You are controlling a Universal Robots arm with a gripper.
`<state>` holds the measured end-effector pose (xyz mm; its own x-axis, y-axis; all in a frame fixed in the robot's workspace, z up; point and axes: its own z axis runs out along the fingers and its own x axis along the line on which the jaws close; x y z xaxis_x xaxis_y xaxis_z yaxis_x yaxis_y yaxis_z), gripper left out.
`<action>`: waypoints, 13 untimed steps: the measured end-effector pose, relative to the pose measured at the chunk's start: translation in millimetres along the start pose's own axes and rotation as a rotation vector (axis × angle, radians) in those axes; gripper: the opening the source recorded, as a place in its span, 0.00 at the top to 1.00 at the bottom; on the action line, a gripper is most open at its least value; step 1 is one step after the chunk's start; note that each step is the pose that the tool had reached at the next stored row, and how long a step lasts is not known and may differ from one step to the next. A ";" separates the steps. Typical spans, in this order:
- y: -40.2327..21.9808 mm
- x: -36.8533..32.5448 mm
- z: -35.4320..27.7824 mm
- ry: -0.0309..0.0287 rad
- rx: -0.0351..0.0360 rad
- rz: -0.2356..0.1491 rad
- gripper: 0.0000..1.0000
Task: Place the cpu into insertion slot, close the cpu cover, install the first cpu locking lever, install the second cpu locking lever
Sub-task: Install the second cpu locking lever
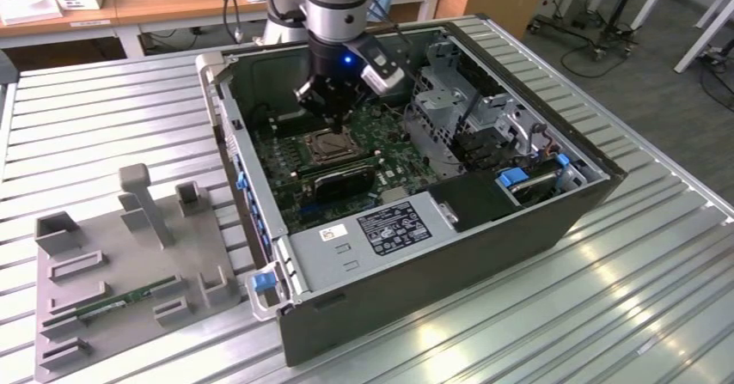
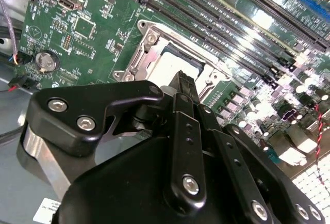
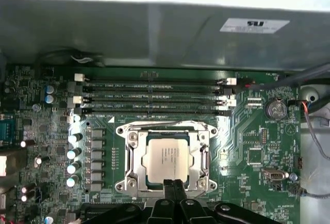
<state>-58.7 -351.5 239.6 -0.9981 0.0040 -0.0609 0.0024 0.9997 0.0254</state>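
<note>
The cpu (image 3: 166, 157), a pale metal square, lies flat in the insertion slot (image 1: 327, 148) on the green board. The silver cpu cover (image 3: 135, 154) lies down around it, and the chip shows through its window. Thin metal levers run along the frame's edges; whether they are latched I cannot tell. My gripper (image 3: 173, 184) hovers at the socket's edge with its black fingers pressed together and nothing between them. In the second wrist view the gripper (image 2: 183, 82) reaches toward the bright cpu (image 2: 172, 64) and the cover (image 2: 142, 53). In the exterior view the gripper (image 1: 325, 118) hangs just above the socket inside the open case.
Long black memory slots (image 3: 154, 97) run beside the socket, with a row of capacitors (image 3: 73, 152) at one side. A coin battery (image 3: 275, 109) and loose cables (image 3: 312, 131) sit nearby. A grey drive cage (image 1: 442, 92) and the power supply (image 1: 379, 225) crowd the case. A grey fixture tray (image 1: 126, 264) lies at the exterior view's left.
</note>
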 end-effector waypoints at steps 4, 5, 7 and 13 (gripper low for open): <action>-4.0 0.0 -0.1 0.0001 0.0001 0.000 0.89; -5.1 0.0 -0.2 0.0000 0.0001 0.000 0.89; -7.4 0.0 -0.2 0.0001 0.0000 0.000 0.89; -13.8 0.0 -0.4 0.0001 0.0002 0.000 0.89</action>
<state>-58.8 -365.2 239.6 -0.9981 0.0040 -0.0608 0.0025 0.9997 0.0253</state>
